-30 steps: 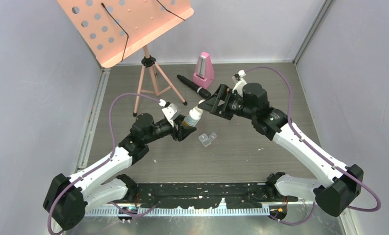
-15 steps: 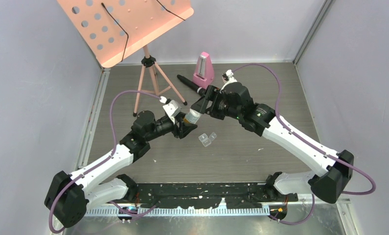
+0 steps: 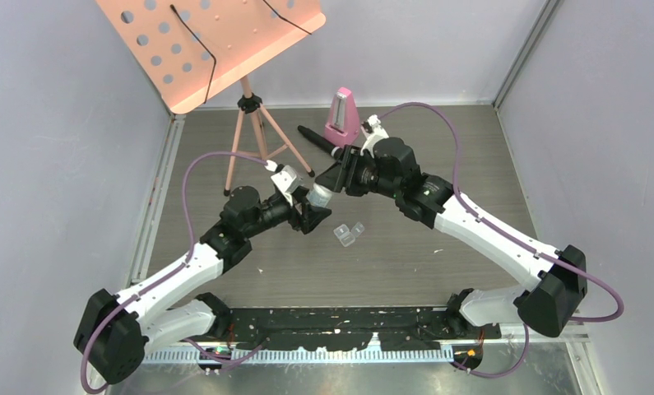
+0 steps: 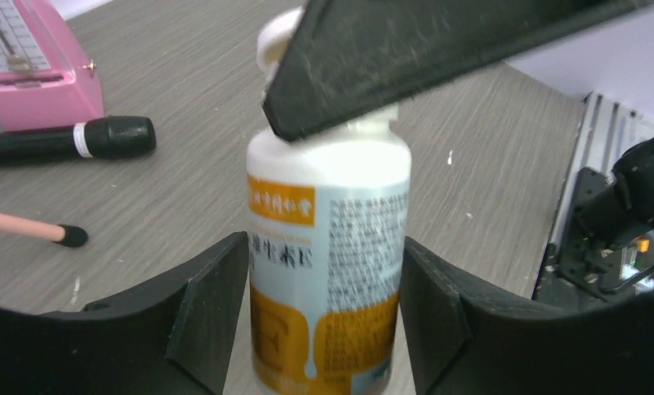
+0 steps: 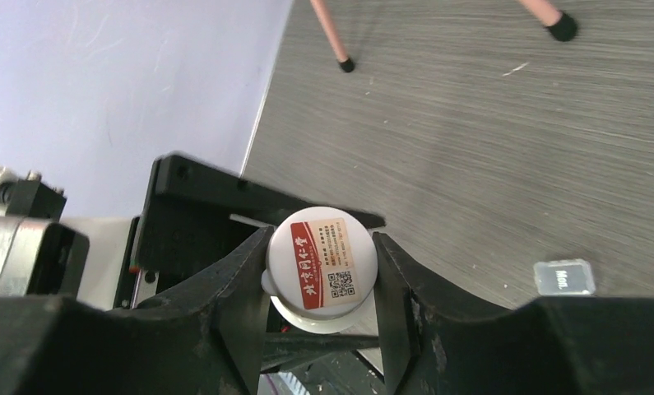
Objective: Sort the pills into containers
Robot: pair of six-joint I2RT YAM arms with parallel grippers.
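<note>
**Top view.** My left fingers [image 3: 310,219] are opening around the body of a small bottle [image 3: 318,197], held tilted above the middle of the desk. My right fingers [image 3: 340,174] grip its top end from the far-right side. The pill box [image 3: 350,234] is clear, with two square compartments joined side by side. It lies on the desk near the bottle, toward the near edge, apart from both arms. Whether it holds pills I cannot tell. A pink metronome [image 3: 342,118] and a black microphone [image 3: 319,141] are by the far edge.

**Left wrist.** The bottle is white with an orange and pale printed label. Both left fingers stand open at its sides. One right finger crosses the white cap [image 4: 275,37].

**Right wrist.** The cap is seen end-on: round, with a red-and-cream sticker and a QR code. My right fingers are pinched on both its sides. A pill box lid marked "Mon." shows at the right.
</note>
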